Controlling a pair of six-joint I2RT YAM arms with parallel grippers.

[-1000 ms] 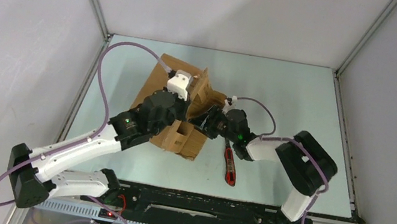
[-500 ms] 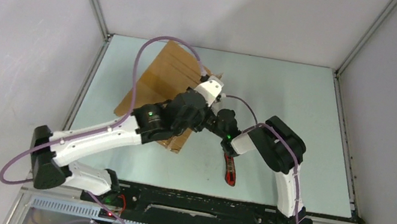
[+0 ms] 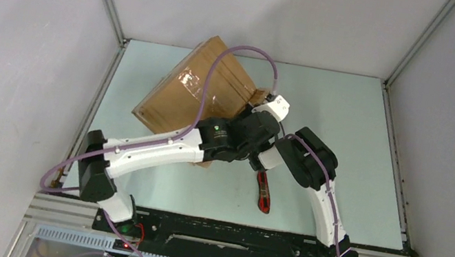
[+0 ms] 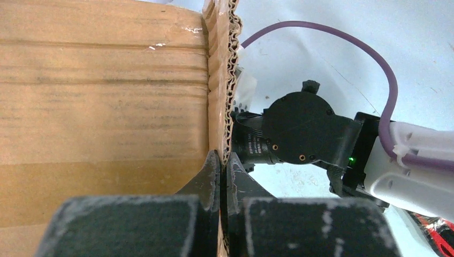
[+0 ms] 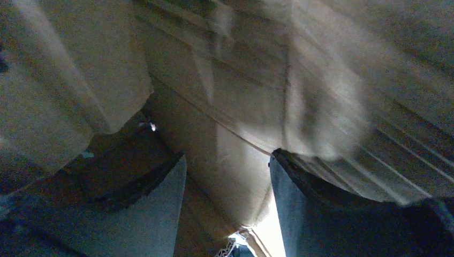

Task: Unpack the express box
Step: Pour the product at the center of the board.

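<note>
The box (image 3: 200,89) sits tilted at the upper left-centre of the table (image 3: 349,135), its left corner near the left wall and well apart from the right wall. The left gripper (image 4: 220,160) is clenched on the corrugated flap edge (image 4: 229,80). The right gripper (image 5: 227,166) stands spread, grasping nothing, with cardboard close ahead.

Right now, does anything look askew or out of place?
Yes. The express box is tipped at an angle, taped face upward, the left gripper pinching its flap edge. A red-handled tool lies nearby.
</note>
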